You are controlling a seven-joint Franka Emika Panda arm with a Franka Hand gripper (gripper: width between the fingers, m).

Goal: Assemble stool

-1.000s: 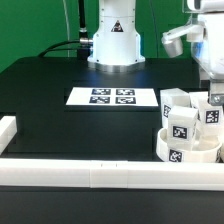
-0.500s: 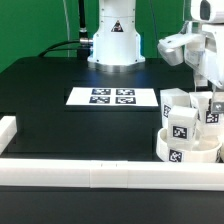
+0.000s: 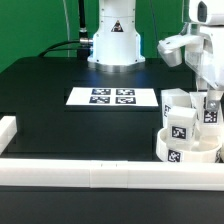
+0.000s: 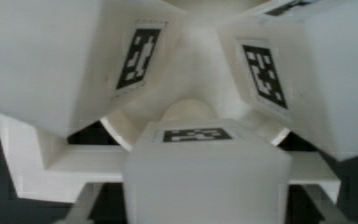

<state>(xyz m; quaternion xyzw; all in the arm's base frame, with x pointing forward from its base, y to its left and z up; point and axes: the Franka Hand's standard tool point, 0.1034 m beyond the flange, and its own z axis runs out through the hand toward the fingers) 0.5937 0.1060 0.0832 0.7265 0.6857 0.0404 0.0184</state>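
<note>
The stool's round white seat [image 3: 185, 150] sits at the exterior view's right, by the front rail. Several white tagged leg blocks stand on it, among them one at the front [image 3: 181, 121] and one behind it [image 3: 177, 98]. My gripper [image 3: 213, 101] reaches down from above at the far right. It is shut on the top of the rightmost leg block [image 3: 212, 114]. In the wrist view that leg block [image 4: 202, 180] fills the middle, its small tag facing the camera. Two more leg blocks [image 4: 144, 55] [image 4: 265, 72] stand close behind it.
The marker board [image 3: 113, 97] lies flat mid-table. A long white rail [image 3: 90, 176] runs along the front edge, with a short rail piece [image 3: 8, 128] at the exterior view's left. The arm's white base [image 3: 112, 40] stands at the back.
The arm's hand came down and slightly toward the exterior view's left onto the rightmost leg block. The jaws went from open to shut on it.
</note>
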